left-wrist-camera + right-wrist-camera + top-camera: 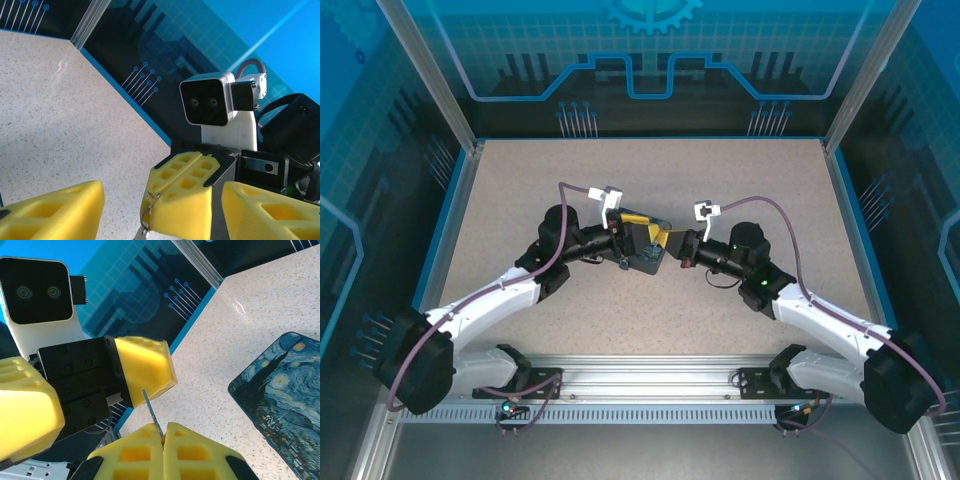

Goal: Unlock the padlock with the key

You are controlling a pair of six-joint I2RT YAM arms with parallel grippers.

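Pinching key (151,408) | right hand (163,432) clamped | left hand (162,189) spread | tin (280,400) nearby

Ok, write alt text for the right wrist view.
The right gripper, shut, pinches a thin metal key that sticks up toward the open left gripper close ahead. A tin painted with a starry night lies on the speckled table, on the picture's right.

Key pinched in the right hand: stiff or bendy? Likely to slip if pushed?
Probably stiff: the key stands straight out of the shut right hand, no sag. Likely very light, a thin sliver beside the pads. A side push might pivot it, since only its end is pinched.
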